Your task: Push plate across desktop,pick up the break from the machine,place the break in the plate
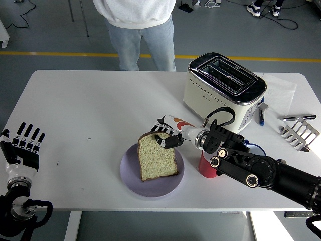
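- One left hand [22, 148] rested at the table's [90, 108] near left edge, fingers spread, empty
- Bread slice [158, 158] lay flat on the purple plate [131, 176]
- Right hand [168, 135] pinched the slice's top edge
- Toaster [223, 90] stood beyond

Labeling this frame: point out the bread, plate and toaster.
bread [158, 160], head view, middle of the slice's face
plate [131, 173], head view, bare purple rim left of the slice
toaster [210, 98], head view, cream side wall

A single high head view looks forward and down over the whole white table [90, 105] from the robot's side.
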Available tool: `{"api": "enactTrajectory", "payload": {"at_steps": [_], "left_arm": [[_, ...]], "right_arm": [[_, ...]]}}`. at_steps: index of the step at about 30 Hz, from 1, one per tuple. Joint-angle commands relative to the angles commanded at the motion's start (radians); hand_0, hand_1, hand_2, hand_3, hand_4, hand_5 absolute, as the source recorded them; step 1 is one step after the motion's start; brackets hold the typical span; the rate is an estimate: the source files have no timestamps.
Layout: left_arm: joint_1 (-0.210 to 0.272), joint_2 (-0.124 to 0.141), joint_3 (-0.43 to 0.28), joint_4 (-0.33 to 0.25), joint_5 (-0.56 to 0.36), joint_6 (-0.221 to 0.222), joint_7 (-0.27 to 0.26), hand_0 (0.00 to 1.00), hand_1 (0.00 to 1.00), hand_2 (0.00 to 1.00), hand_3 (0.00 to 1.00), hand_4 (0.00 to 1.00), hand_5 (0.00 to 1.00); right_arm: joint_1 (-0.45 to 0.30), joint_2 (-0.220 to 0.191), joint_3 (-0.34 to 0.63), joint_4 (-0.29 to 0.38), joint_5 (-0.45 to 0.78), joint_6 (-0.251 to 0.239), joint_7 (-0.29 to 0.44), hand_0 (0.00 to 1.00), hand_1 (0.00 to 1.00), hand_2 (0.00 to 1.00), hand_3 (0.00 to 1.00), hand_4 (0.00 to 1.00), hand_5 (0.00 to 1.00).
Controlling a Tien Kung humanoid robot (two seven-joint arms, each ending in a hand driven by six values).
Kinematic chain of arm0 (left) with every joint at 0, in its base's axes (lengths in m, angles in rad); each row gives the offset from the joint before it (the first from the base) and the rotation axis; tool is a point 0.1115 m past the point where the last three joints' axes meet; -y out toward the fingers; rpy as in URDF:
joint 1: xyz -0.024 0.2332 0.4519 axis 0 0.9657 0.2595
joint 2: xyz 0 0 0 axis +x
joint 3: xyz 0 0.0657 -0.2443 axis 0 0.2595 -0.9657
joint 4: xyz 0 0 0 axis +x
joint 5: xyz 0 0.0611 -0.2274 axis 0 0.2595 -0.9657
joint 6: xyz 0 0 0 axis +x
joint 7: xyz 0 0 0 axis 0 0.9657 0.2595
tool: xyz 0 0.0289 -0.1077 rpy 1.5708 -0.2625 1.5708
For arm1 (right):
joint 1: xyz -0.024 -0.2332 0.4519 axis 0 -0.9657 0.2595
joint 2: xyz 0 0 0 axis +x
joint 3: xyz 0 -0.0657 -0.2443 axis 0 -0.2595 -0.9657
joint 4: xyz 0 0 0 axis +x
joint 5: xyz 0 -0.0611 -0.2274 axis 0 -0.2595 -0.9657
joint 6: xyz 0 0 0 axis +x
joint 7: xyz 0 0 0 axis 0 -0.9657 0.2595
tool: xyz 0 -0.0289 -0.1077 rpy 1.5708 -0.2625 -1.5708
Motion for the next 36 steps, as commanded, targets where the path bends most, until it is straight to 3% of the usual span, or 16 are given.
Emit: {"api": "enactTrajectory", "payload": {"at_steps": [5,6,7,18,23,28,29,30,33,35,36], "left_arm": [[-0.004,0.0,-0.004,-0.001,0.0,-0.001,-0.002,0.732,0.76,0.793,0.723,0.566,0.997],[-0.004,0.0,-0.004,-0.001,-0.001,-0.001,-0.002,0.732,0.759,0.793,0.72,0.563,0.994],[-0.004,0.0,-0.004,-0.001,-0.001,-0.001,-0.002,0.732,0.759,0.793,0.72,0.563,0.994],[-0.009,0.0,-0.007,-0.001,-0.001,-0.002,-0.005,0.728,0.756,0.792,0.716,0.561,0.99],[-0.01,0.0,-0.01,0.0,0.0,-0.002,-0.005,0.728,0.756,0.792,0.716,0.561,0.99],[-0.012,0.0,-0.011,0.001,0.001,-0.003,-0.004,0.728,0.756,0.791,0.713,0.562,0.989],[-0.013,0.0,-0.011,0.001,0.001,-0.003,-0.004,0.728,0.756,0.791,0.713,0.562,0.989],[-0.013,0.0,-0.011,0.001,0.001,-0.003,-0.004,0.727,0.755,0.79,0.712,0.561,0.991],[-0.013,0.0,-0.01,0.002,0.002,-0.003,-0.003,0.727,0.755,0.79,0.712,0.561,0.991],[-0.012,0.0,-0.009,0.002,0.002,-0.004,-0.002,0.727,0.755,0.79,0.712,0.561,0.991],[-0.012,0.0,-0.009,0.002,0.002,-0.004,-0.002,0.727,0.756,0.79,0.713,0.56,0.991]], "right_arm": [[0.002,-0.003,0.007,-0.008,-0.004,0.038,0.007,0.798,0.792,0.757,0.697,0.721,0.342],[0.002,-0.003,0.008,-0.009,-0.008,0.041,0.013,0.871,0.835,0.84,0.772,0.752,0.384],[0.002,-0.003,0.008,-0.009,-0.009,0.042,0.014,0.871,0.835,0.84,0.772,0.752,0.384],[0.0,-0.01,0.044,0.027,-0.035,-0.023,0.055,0.898,0.856,0.872,0.826,0.78,0.421],[-0.009,-0.032,0.096,0.104,-0.068,-0.037,0.074,0.898,0.856,0.872,0.826,0.78,0.421],[-0.041,-0.07,0.219,0.246,-0.098,-0.045,0.122,0.883,0.843,0.853,0.815,0.769,0.42],[-0.047,-0.077,0.239,0.267,-0.087,-0.044,0.133,0.883,0.843,0.853,0.815,0.769,0.42],[-0.054,-0.085,0.272,0.296,-0.062,-0.043,0.15,0.862,0.817,0.82,0.805,0.703,0.414],[-0.086,-0.113,0.379,0.379,0.055,-0.042,0.182,0.862,0.817,0.82,0.805,0.703,0.414],[-0.104,-0.126,0.439,0.416,0.13,-0.047,0.162,0.862,0.817,0.82,0.805,0.703,0.414],[-0.107,-0.127,0.453,0.422,0.158,-0.048,0.159,0.834,0.79,0.787,0.787,0.536,0.473]]}}
